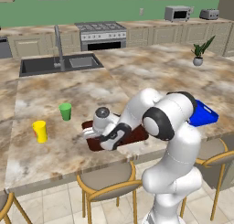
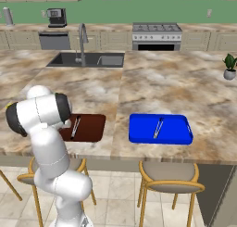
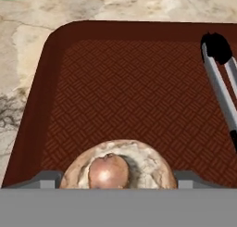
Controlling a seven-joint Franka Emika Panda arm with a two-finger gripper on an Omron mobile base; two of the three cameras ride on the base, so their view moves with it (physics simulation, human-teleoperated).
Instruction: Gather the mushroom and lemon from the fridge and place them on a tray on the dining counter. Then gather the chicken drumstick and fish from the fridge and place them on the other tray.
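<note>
A pale brown mushroom lies stem up on the near part of the dark brown tray on the dining counter. My gripper hangs low over that tray, open, with one fingertip close on each side of the mushroom. The blue tray sits further right along the same counter edge. The lemon, chicken drumstick, fish and fridge are out of view.
Metal tongs lie on the brown tray's right side, and another pair on the blue tray. A green cup and a yellow cup stand left of the brown tray. Stools line the counter's near edge.
</note>
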